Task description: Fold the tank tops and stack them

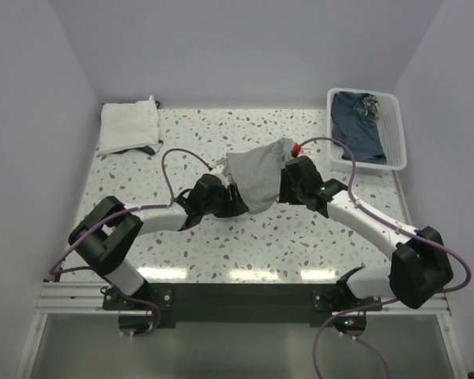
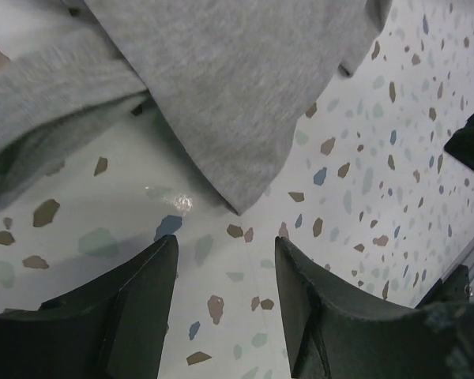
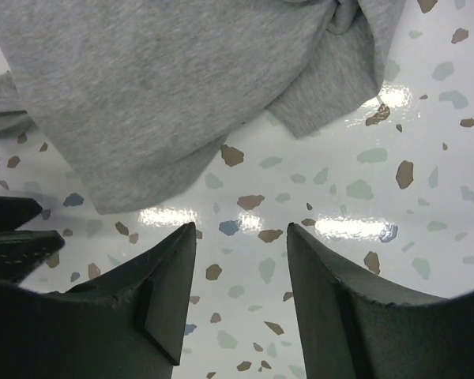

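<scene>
The grey tank top lies crumpled in a heap at the middle of the table, between my two grippers. My left gripper sits at its left edge, and the left wrist view shows it open, with only bare table between its fingers and the grey cloth just ahead. My right gripper is at the heap's right edge. In the right wrist view it is open and holds nothing, the grey cloth lying just beyond its tips. The white tank top lies folded at the back left corner.
A white slatted basket stands at the back right with dark blue cloth inside. Walls close the table on the left, back and right. Purple cables loop over both arms.
</scene>
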{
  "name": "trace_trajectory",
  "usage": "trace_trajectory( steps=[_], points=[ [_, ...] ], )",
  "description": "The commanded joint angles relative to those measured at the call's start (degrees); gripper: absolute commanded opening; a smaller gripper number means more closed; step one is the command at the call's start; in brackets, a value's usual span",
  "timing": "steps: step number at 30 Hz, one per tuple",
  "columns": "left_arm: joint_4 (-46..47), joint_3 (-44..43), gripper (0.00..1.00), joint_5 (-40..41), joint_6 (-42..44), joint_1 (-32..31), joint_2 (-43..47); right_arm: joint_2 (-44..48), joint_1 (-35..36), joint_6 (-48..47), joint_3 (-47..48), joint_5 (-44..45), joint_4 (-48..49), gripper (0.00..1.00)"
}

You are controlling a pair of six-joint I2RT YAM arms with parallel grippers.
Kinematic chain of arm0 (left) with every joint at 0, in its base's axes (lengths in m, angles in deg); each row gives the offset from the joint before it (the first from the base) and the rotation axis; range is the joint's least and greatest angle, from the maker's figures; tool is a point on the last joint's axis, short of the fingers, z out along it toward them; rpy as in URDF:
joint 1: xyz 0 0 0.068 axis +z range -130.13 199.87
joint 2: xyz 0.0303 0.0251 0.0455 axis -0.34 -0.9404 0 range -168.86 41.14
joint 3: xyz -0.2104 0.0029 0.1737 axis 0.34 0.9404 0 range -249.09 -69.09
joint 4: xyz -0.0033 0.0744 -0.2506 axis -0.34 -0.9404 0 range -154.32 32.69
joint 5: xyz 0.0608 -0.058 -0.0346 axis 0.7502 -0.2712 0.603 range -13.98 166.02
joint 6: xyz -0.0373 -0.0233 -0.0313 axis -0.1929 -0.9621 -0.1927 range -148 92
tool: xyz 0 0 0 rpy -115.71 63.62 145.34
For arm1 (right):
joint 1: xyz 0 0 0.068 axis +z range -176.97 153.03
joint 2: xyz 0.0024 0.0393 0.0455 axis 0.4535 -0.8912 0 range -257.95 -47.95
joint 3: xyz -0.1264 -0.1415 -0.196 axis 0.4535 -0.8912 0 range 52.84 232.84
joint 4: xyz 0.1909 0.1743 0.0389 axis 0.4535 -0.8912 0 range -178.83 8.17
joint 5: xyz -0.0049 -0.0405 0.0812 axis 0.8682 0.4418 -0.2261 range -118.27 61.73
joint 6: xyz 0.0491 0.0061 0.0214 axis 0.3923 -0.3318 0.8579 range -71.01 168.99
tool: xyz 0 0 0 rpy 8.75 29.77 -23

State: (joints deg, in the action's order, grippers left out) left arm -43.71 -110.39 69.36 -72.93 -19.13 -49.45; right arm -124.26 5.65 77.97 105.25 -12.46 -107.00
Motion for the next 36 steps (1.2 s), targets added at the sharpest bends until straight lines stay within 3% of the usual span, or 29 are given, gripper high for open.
trace_trajectory(
  steps=[1, 7, 18, 21, 23, 26, 27, 31, 36],
  points=[
    [9.67, 1.83, 0.57, -1.61, -2.09, -1.60, -3.97, 0.21, -0.10, -0.58, -0.72, 2.12, 3.80, 0.52],
    [16.97, -0.71, 0.58, -2.31, -1.57, -3.01, -9.95, -7.08, -0.89, -1.28, 2.88, 2.12, 4.95, 0.49],
    [13.12, -5.10, 0.53, 1.47, 2.38, -5.03, -15.75, -12.27, -9.15, -0.49, 3.93, -5.09, 9.35, 0.43],
    [13.11, -5.99, 0.42, 0.16, 2.83, -5.12, -16.20, -15.61, -10.29, -0.23, 6.48, -6.14, 9.44, 0.43],
    [13.29, -5.99, 0.24, -0.81, 2.92, -5.21, -14.81, -18.50, -11.08, 0.12, 8.85, -5.97, 9.79, 0.44],
    [11.45, -7.21, 0.11, -1.08, 3.44, -5.21, -12.26, -22.38, -12.32, 0.38, 14.20, -6.06, 9.52, 0.46],
    [10.49, -7.91, 0.03, -1.17, 3.62, -5.21, -10.24, -25.61, -12.58, 0.38, 15.96, -5.88, 8.22, 0.46],
    [4.61, -12.22, 0.00, 0.05, 3.79, -4.07, -3.39, -31.26, -14.51, 0.82, 24.39, -4.92, 5.05, 0.47],
    [-2.78, -15.12, 0.00, 2.78, 2.30, 0.23, 7.59, -33.19, -16.18, 0.74, 28.45, -3.34, 2.50, 0.50]
  ],
)
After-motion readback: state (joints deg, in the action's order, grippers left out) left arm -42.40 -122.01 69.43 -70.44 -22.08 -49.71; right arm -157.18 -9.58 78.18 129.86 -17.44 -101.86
